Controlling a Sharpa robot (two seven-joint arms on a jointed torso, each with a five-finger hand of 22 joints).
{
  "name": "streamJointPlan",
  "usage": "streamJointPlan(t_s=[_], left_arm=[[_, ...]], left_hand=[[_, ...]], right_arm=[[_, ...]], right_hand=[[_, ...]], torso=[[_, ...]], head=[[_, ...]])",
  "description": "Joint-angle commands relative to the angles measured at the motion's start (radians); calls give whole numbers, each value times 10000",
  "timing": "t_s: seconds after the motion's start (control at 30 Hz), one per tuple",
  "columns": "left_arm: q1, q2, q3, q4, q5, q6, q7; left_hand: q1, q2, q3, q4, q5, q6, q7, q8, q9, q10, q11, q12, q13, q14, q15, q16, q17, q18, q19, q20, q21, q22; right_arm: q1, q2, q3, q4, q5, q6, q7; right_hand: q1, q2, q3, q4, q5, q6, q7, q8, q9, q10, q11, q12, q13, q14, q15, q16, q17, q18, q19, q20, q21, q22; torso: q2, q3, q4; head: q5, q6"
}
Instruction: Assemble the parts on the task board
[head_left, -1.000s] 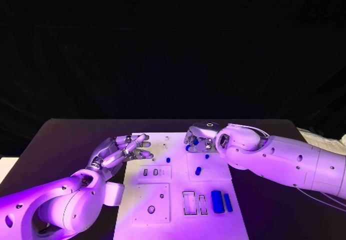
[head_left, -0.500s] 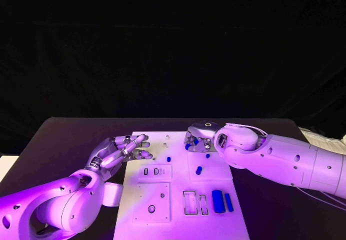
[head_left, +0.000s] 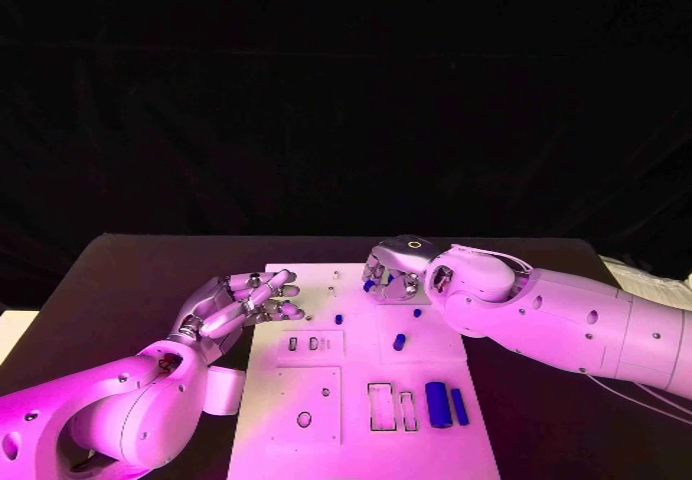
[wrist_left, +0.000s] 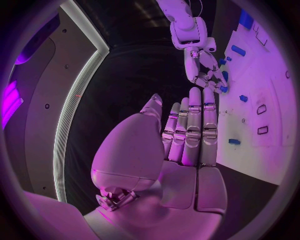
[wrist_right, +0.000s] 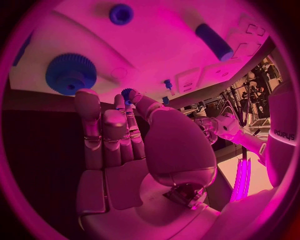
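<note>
The task board (head_left: 368, 420) lies mid-counter (head_left: 130, 290) — left hand (head_left: 238, 305) at its left edge, right hand (head_left: 392, 268) over its far end — two parts (head_left: 444, 404) near-right.

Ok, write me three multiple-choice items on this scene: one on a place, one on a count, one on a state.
1. Where is the right hand?
A. over the far end of the task board
B. over its near end
C. off the table

2. How many long blue parts lie side by side at the board's near right?
A. one
B. two
C. four

3. The left hand is:
A. holding a long part
B. open, holding nothing
C. pressed flat on the board's middle

Answers:
1. A: the head view shows it at the far end.
2. B: two bars lie together.
3. B: its fingers are apart and empty.
</note>
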Motion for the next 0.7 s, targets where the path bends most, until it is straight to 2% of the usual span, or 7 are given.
streamJointPlan(t_s=[0.03, 0.1, 0.13, 0.33, 0.7], left_arm=[[26, 1, 8, 8, 11, 240, 24], [26, 2, 8, 15, 11, 239, 9], [26, 5, 8, 22, 11, 229, 0], [26, 77, 8, 59, 11, 227, -40], [27, 59, 8, 106, 11, 231, -60]], left_hand=[[85, 3, -10, -37, -47, 42, 37, -35, -9, 58, 23, -65, 4, 66, 13, 41, 9, 121, 81, 11, 38, -10], [85, 3, -10, -37, -47, 42, 37, -35, -9, 58, 23, -65, 4, 66, 13, 41, 9, 121, 81, 11, 38, -10], [85, 3, -10, -37, -47, 42, 37, -35, -9, 58, 23, -65, 4, 66, 13, 41, 9, 121, 81, 11, 38, -10], [92, 4, -13, -44, -46, 36, 43, -52, -12, 47, 29, -87, 1, 63, 16, 37, 31, 120, 85, 11, 35, -13], [91, 4, -14, -44, -46, 35, 44, -54, -12, 46, 30, -90, 1, 61, 16, 36, 34, 119, 85, 12, 34, -13]], right_arm=[[23, 191, 24, -135, -129, -998, -304], [41, 339, 35, -260, -130, -1127, -387], [48, 401, 38, -317, -131, -1169, -411], [73, 840, 48, -739, -139, -1373, -476], [75, 1448, 47, -1289, -142, -1138, -384]], right_hand=[[124, 25, 82, 4, 34, 70, -4, -50, 152, -29, 54, -25, 3, 388, -5, 72, 35, -77, -28, 39, 60, 42], [134, 5, 112, 21, 34, 62, 7, -65, 158, -49, 64, -28, 0, 374, 3, 98, 47, -79, -46, 46, 94, 73], [139, -6, 133, 34, 34, 54, 15, -76, 161, -62, 71, -30, -2, 366, 9, 118, 58, -79, -56, 51, 118, 93], [148, -65, 196, 79, 35, 23, 41, -116, 172, -126, 97, -35, -8, 310, 36, 72, -51, -70, -130, 73, 133, 72], [139, -131, 240, 126, 31, -15, 69, -150, 177, -189, 125, -36, -12, 287, 56, 139, 0, -76, -159, 95, 217, 158]], torso=[[22, -19, 31], [34, -26, 83], [42, -24, 86], [74, -77, 218], [184, -130, 366]], head=[[5, 43], [-39, 57], [-37, 63], [-98, 71], [-209, 82]])
